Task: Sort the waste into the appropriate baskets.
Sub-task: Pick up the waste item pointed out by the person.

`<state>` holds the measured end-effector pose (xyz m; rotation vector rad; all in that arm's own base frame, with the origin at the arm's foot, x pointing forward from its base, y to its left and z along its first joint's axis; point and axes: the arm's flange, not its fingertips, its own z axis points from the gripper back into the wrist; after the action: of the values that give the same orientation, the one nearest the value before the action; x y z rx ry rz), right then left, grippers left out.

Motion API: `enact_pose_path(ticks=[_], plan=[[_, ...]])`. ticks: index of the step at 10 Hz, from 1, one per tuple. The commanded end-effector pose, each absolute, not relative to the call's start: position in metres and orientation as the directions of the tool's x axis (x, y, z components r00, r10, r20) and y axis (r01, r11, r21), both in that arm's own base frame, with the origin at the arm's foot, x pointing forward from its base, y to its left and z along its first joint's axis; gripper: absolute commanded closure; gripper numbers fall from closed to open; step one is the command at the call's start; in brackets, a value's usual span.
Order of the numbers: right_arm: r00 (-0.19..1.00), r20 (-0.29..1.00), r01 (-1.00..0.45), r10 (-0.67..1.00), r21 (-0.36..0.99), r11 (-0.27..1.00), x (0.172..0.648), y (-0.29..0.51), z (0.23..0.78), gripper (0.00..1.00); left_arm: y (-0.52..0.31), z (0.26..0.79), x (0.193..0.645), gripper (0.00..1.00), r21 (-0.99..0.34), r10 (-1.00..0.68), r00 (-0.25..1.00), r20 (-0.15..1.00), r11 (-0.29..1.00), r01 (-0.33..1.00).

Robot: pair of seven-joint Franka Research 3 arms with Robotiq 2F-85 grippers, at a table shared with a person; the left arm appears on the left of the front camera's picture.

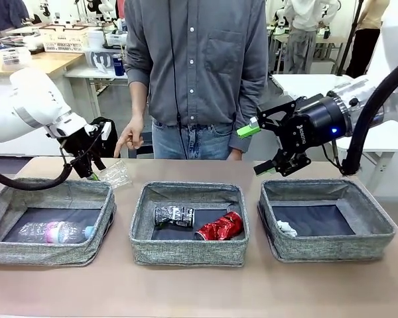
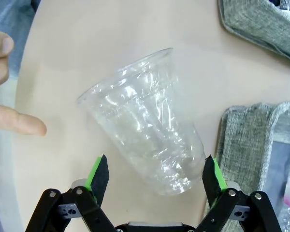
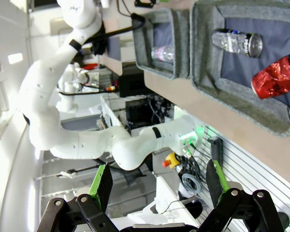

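Hovering over the clear plastic cup [image 1: 115,174] behind the left grey woven basket [image 1: 0,228], the left gripper [image 1: 86,165] has jaws apart; the right gripper [image 1: 260,147] hangs open above the right basket [image 1: 378,228]. Left wrist: cup [image 2: 145,118] lies sideways on the table [image 2: 77,58] between the green pads [image 2: 97,174], untouched. Right wrist: jaws apart, crushed red can [image 3: 276,77] in the middle basket [image 3: 203,58].
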<state>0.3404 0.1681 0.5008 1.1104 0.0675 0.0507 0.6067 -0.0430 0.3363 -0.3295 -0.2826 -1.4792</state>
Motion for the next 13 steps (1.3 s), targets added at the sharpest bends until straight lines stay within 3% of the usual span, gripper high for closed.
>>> enact_pose_path(ticks=[1,3,6,12,13], plan=[[0.996,-0.012,-0.027,0.086,0.898,0.439,0.342,0.168,0.500,0.00,-0.055,0.339,0.608,0.02,-0.075,-0.911,0.128,0.391,0.107,0.991],[0.996,-0.012,-0.027,0.086,0.898,0.439,0.342,0.168,0.500,0.00,-0.058,0.339,0.612,0.02,-0.143,-0.903,0.230,0.363,0.190,0.971],[0.996,-0.012,-0.027,0.086,0.898,0.439,0.342,0.168,0.500,0.00,-0.060,0.341,0.616,0.02,-0.209,-0.837,0.364,0.409,0.302,0.930],[0.996,-0.012,-0.027,0.086,0.898,0.439,0.342,0.168,0.500,0.00,-0.070,0.325,0.616,0.02,-0.179,-0.865,0.350,0.359,0.304,0.935],[0.996,-0.012,-0.027,0.086,0.898,0.439,0.342,0.168,0.500,0.00,-0.071,0.324,0.616,0.18,-0.164,-0.867,0.348,0.355,0.309,0.937]])
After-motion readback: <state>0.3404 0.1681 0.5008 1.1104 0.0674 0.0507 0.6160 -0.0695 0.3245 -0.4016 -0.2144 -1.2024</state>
